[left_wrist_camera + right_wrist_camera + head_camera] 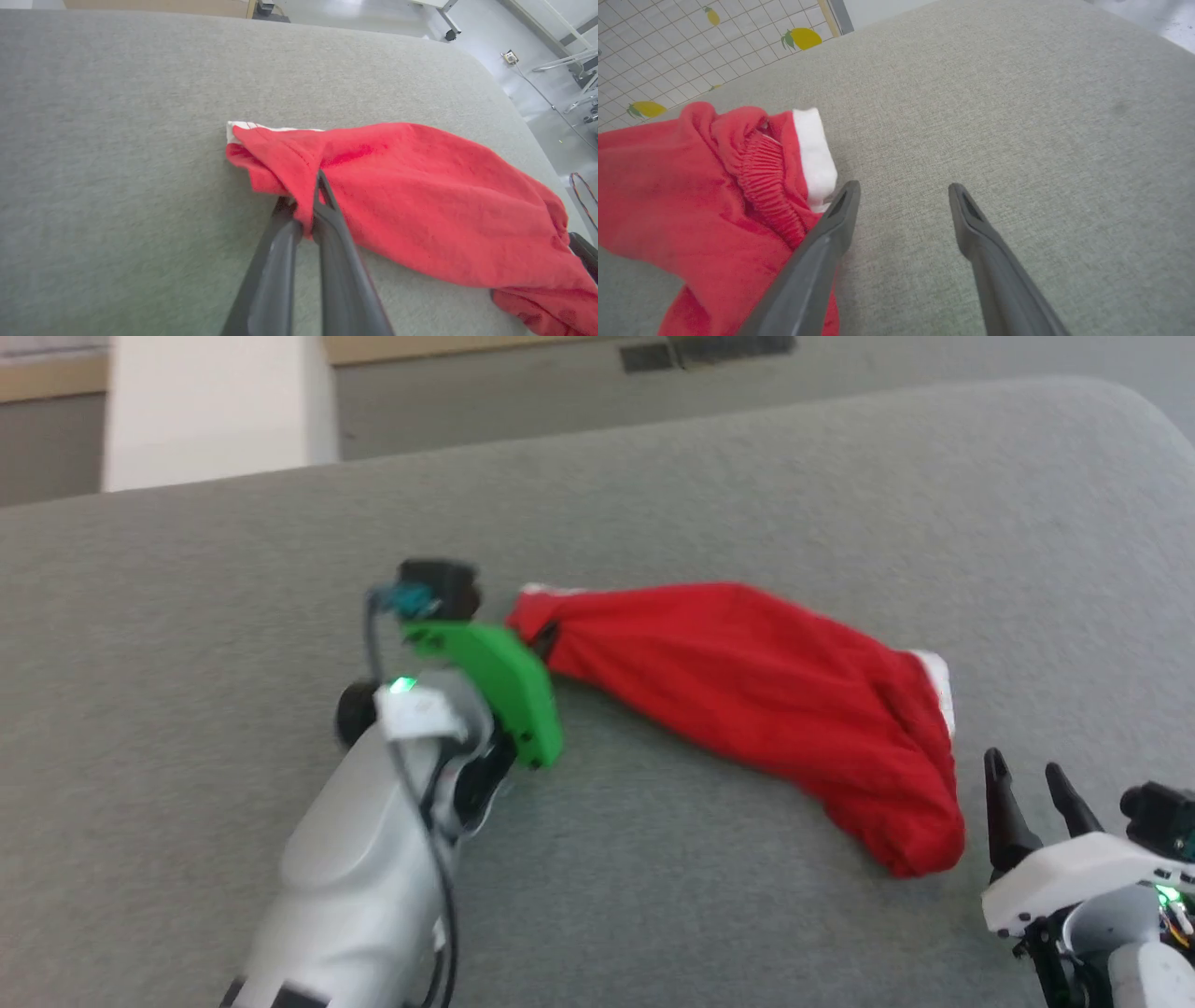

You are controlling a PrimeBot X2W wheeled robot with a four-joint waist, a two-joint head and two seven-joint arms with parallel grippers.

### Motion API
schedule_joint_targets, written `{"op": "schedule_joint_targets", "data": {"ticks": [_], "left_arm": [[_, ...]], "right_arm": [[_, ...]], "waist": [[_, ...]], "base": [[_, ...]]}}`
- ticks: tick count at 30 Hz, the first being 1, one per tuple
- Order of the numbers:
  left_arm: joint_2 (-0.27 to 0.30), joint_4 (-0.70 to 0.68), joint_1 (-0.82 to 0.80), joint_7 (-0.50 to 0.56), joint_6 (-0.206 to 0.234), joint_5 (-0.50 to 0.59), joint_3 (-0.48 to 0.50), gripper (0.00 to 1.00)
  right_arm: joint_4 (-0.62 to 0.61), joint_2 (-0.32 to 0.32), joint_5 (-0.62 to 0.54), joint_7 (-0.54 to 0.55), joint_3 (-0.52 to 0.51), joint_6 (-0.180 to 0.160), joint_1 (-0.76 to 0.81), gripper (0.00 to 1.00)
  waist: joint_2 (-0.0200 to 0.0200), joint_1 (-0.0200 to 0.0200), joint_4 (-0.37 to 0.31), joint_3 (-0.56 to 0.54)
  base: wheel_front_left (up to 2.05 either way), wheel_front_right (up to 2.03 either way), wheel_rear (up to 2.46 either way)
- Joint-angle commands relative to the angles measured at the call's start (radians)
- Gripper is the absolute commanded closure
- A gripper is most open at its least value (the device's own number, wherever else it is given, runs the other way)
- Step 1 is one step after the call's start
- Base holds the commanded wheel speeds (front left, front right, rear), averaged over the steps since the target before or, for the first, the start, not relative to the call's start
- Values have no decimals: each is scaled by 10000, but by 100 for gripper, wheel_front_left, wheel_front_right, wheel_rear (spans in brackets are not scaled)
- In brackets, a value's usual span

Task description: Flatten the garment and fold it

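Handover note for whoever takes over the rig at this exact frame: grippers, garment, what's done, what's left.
Left gripper: shut on the garment, pinching a fold near its left end.
Right gripper: open, holding nothing, just beside the garment's right end, by the white trim.
Garment: lies bunched in a long crumpled roll on the grey padded surface, running between the two grippers.
Done: one end gripped.
Left: probably take the right end with the right gripper, pull the garment out flat, then fold it. No fold made yet.
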Motion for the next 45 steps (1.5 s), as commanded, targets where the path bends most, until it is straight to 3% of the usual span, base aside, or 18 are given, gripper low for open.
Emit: {"op": "schedule_joint_targets", "data": {"ticks": [1,8,15,16,17,24,29,33,38,45], "left_arm": [[295,-427,603,-71,215,-89,175,100],[1087,-3255,4098,456,1584,-540,659,100],[1028,-4519,6714,1181,2396,-1097,473,100],[977,-4632,6875,1125,2460,-1178,539,88],[919,-4774,7030,1048,2500,-1283,626,0],[767,-5899,7021,-464,2155,-1953,2077,0],[1362,-5901,6648,-2721,1631,-530,2467,0],[1447,-5503,6441,-4395,1566,788,2188,0],[1177,-5079,6177,-5006,1596,1626,1938,0],[719,-4836,5916,-5132,1436,1950,1962,0]], "right_arm": [[-69,3,-67,71,27,-13,133,0],[-281,3,-12,342,90,-13,567,0],[-338,3,73,556,138,-13,837,0],[-338,3,87,593,150,-13,874,0],[-339,3,99,633,159,-13,925,0],[-555,3,4,954,206,-13,997,0],[-909,3,-420,1784,691,-13,512,0],[-986,3,-931,2891,1449,-13,-313,0],[-467,3,-1539,4101,2553,-13,-1612,0],[604,-152,-2206,6568,3488,-13,-2454,0]], "waist": [[0,-2,1183,-1089],[0,-2,1972,-1670],[0,-2,2324,-2013],[0,-2,2351,-2053],[0,-2,2392,-2112],[0,-2,2522,-2262],[0,-2,2471,-2145],[0,-2,2454,-1905],[0,-2,2659,-1505],[0,-2,3156,-1028]], "base": [[0,0,0],[0,0,0],[0,0,0],[0,0,0],[0,0,0],[0,0,0],[0,0,0],[0,0,0],[0,0,0],[0,0,0]]}}
